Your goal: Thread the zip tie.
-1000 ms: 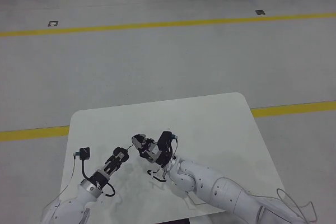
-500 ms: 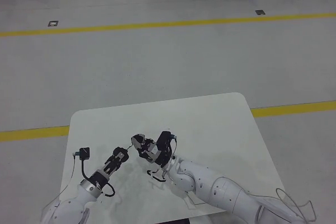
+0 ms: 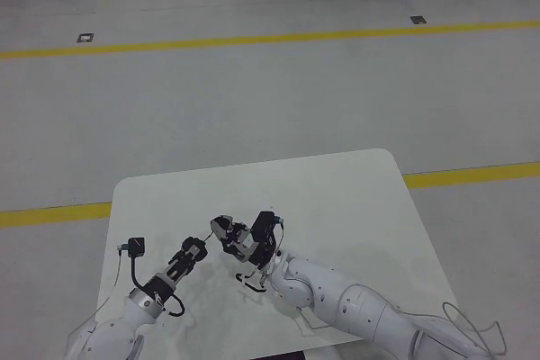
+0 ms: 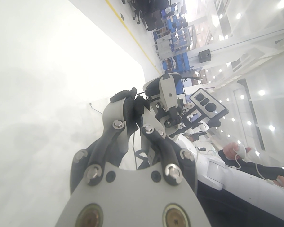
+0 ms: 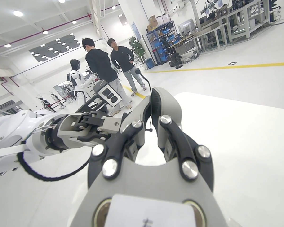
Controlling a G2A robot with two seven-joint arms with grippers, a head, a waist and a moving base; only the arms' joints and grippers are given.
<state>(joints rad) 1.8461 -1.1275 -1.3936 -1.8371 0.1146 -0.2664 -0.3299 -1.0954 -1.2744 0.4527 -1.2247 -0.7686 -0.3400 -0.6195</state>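
The work is sitting at the alignment step, as I judge it. Both arms are meeting above the near-left part of the surface [image 3: 342, 189], with the right gripper [image 5: 153, 93] and the left gripper [image 4: 133, 101] almost touching. The right fingers are pressing fully together on the zip tie [image 5: 151, 120], which is standing upright through them. The left fingers are also pressing shut, and a thin dark strand is running between them, apparently more of the tie. A fine tip is poking out toward the right gripper.

The tie is looking thin and black. It is curving above the right fingers to a small thickened end, and a short stub is hanging below them. The next move is calling for very fine aiming of the tip into the head's slot, since the strap is likely flexing easily.
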